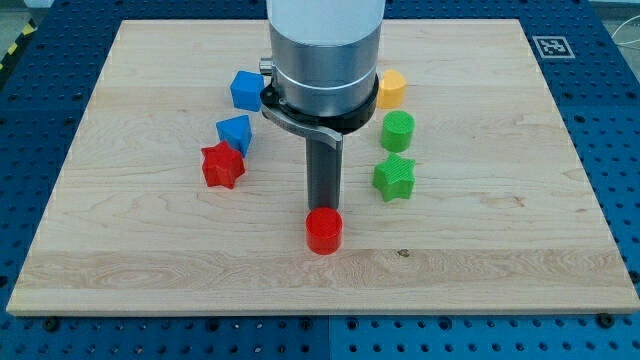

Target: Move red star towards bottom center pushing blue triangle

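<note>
Red blocks (222,165) two, blue (234,132) two, green (395,177) two, yellow (391,88) one.

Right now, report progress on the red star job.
Done: nothing visible; the red star sits left of centre, touching the blue triangle. In hand: my tip is just behind the red cylinder, away from both. Left: the whole push toward bottom centre.

Pale wooden board (480,250), smooth; matt plastic-looking red star (222,166).
</note>
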Controlling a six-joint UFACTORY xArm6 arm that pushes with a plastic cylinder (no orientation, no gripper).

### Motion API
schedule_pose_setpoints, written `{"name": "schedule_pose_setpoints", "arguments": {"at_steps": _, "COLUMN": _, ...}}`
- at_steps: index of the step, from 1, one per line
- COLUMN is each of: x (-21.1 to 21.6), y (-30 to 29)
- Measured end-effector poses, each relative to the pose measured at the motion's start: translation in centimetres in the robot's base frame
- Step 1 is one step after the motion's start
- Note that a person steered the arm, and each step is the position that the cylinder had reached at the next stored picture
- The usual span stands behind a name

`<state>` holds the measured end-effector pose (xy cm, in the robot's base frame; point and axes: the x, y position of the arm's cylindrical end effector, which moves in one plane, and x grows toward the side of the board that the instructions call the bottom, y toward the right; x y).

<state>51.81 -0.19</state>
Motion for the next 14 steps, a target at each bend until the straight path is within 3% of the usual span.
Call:
{"name": "schedule_pose_setpoints", "arguments": {"at_steps": 2, "x": -0.9, "y": -1.0}}
{"name": "schedule_pose_setpoints", "arguments": {"at_steps": 3, "x": -3.8, "y": -2.2}}
{"name": "schedule_pose_setpoints", "arguments": {"at_steps": 6, "x": -9.4, "y": -11.1}}
{"name": "schedule_pose_setpoints", "arguments": {"at_steps": 7, "x": -9.5, "y": -14.1}}
{"name": "schedule_pose_setpoints", "arguments": {"at_steps": 9, "x": -5.9, "y": -12.8}}
{"name": "schedule_pose_setpoints", "arguments": {"at_steps": 14, "x": -4.9, "y": -11.1}}
